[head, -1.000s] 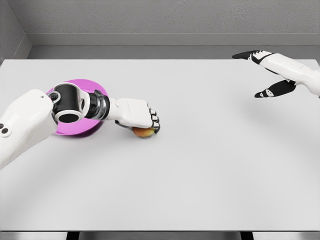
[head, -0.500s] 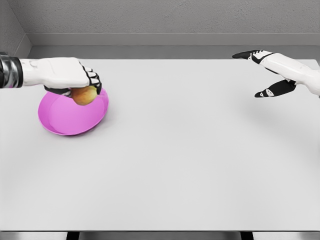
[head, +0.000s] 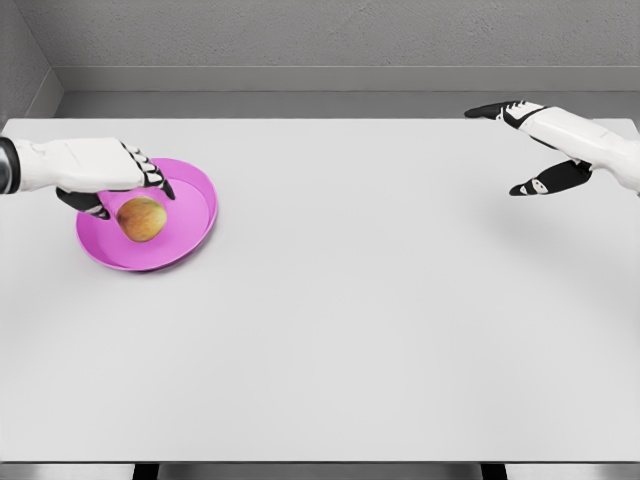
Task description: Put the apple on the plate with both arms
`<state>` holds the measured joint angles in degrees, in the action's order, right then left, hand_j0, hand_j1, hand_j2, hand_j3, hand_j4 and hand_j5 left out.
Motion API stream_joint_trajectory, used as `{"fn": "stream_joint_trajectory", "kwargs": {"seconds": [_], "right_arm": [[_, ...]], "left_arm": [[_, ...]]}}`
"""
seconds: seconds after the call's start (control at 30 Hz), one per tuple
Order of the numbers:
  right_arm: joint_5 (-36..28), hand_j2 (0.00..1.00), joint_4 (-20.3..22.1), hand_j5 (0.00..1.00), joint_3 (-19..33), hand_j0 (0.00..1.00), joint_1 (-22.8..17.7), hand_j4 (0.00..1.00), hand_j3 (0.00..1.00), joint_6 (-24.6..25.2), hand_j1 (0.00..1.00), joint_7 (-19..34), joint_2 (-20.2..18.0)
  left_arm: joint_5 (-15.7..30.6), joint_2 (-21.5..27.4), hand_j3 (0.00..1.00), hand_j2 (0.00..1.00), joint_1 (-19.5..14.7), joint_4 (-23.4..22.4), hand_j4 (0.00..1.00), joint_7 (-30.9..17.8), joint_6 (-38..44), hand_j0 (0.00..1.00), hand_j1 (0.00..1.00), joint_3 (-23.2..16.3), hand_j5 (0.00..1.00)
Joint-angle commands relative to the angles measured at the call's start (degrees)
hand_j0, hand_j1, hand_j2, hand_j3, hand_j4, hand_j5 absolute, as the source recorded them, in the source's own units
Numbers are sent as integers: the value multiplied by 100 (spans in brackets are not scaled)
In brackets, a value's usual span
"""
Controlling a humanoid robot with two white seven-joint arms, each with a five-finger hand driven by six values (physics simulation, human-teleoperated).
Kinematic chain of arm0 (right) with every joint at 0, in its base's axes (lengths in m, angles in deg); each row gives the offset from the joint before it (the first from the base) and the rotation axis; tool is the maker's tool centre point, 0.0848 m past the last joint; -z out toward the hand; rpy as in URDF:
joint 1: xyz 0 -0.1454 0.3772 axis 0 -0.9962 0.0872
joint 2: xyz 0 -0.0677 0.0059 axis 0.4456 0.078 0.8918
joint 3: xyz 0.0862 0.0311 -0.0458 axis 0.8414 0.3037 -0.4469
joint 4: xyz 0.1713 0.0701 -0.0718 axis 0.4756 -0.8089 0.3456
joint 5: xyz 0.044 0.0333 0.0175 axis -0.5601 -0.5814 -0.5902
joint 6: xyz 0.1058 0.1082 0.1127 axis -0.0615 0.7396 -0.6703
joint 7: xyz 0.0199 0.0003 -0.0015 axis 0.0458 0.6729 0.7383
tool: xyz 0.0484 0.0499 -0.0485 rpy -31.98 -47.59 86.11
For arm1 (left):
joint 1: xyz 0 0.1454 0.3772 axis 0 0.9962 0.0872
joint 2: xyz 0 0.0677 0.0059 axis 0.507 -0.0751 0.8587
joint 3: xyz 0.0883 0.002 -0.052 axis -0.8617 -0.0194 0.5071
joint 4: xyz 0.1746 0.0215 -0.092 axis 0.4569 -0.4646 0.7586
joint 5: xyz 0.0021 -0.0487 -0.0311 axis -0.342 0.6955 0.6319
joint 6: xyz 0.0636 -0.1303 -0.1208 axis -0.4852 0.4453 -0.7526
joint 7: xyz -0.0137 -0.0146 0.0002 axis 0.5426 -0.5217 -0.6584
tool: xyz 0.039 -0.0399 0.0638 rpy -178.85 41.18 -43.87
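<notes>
At the far left of the head view, the left hand (head: 100, 170) reaches in from the picture's left edge, its white forearm lying level above the bench (head: 380, 330). The hand hangs over the back left part of the plate (head: 195, 215), a shallow magenta dish that sits on the left side of the bench, near the back. Its fingers (head: 152, 180) are spread and relaxed, dark-tipped and pointing to the right and slightly down; they close on nothing. The thumb shows as a dark shape under the palm, just left of the fruit.

The apple (head: 141, 219) lies inside the plate, left of its middle, a yellow-brown ball with a reddish side. It sits just below the fingertips of the left hand, with a thin gap between fruit and fingers as far as the view lets one judge; whether the thumb brushes it cannot be told. The plate's rim shows bare on the right and front sides, and the hand covers part of its back left edge.

The middle of the bench is a plain pale grey surface reaching to the front edge. Behind it runs a grey wall with a low ledge.

At the far right, the right hand (head: 540, 150) comes in from the right edge, held above the back right corner of the bench, well apart from plate and apple. Its fingers are apart, the thumb splayed downward, holding nothing.
</notes>
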<state>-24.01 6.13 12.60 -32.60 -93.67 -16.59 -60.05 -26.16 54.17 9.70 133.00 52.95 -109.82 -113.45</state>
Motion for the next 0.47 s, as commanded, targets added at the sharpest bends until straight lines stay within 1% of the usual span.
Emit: {"fn": "stream_joint_trajectory", "kwargs": {"seconds": [0.0,0.03,0.07,0.1,0.13,0.17,0.2,0.23,0.27,0.3,0.43], "right_arm": [[-44,100,2,100,1,100,0,100,100,17,100,-3,-9],[-44,100,2,100,1,100,9,100,100,17,100,-3,-9],[-44,100,-6,100,1,100,9,100,100,17,100,-3,-9],[-44,100,-6,100,1,100,9,100,100,17,100,-3,-9],[-44,100,-6,100,1,100,0,100,100,17,100,-3,-9],[-44,100,-6,100,1,100,0,100,100,17,100,-3,-9],[-44,100,-6,100,1,100,9,100,100,17,100,-3,-9],[-44,100,-6,100,9,100,9,100,100,17,100,-3,-17],[-44,100,-6,100,9,100,9,100,100,17,100,-3,-17],[-44,100,-6,100,9,100,9,100,100,17,100,-3,-17],[-35,100,2,100,18,100,17,100,100,17,100,-3,-17]], "left_arm": [[35,-10,100,100,0,-54,100,3,14,100,100,7,100],[35,-19,100,100,0,-141,100,3,14,100,100,7,100],[114,-19,100,100,-17,-335,100,3,14,100,100,33,100],[307,-10,100,100,-52,-597,100,3,14,100,100,60,100],[579,-2,100,100,-70,-1089,100,3,14,100,100,226,100],[685,-28,100,100,-79,-1634,100,3,14,100,100,481,100],[712,-151,100,100,-79,-2162,100,3,14,100,100,736,100],[721,-248,100,100,-79,-2602,100,3,14,100,100,903,100],[817,-432,100,100,-79,-3103,100,3,14,100,100,930,100],[993,-485,100,100,-88,-3367,100,3,14,100,100,939,100],[1037,-494,100,100,-79,-3411,100,3,14,100,100,956,100]]}}
